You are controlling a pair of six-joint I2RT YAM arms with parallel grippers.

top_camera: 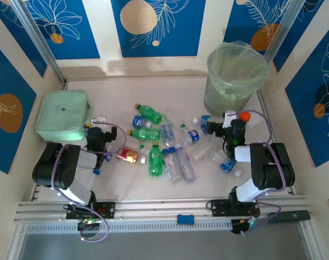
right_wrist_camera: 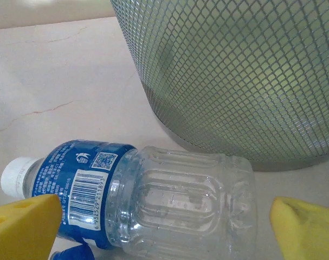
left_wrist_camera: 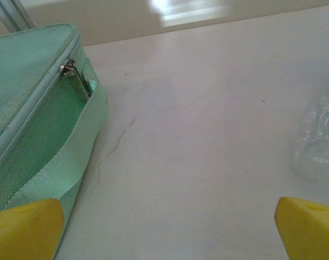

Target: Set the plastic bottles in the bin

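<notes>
Left fingers [left_wrist_camera: 24,227] stand apart above the tabletop [left_wrist_camera: 207,162]. Right fingers [right_wrist_camera: 302,227] stand apart, straddling a clear bottle [right_wrist_camera: 175,211] beside the bin [right_wrist_camera: 234,76].

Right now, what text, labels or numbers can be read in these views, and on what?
"6932529211893", roughly: digits beside the barcode on the blue label of the clear bottle.
Small white print on that label: too blurred.
Labels on the other bottles in the top view: too small.
</notes>
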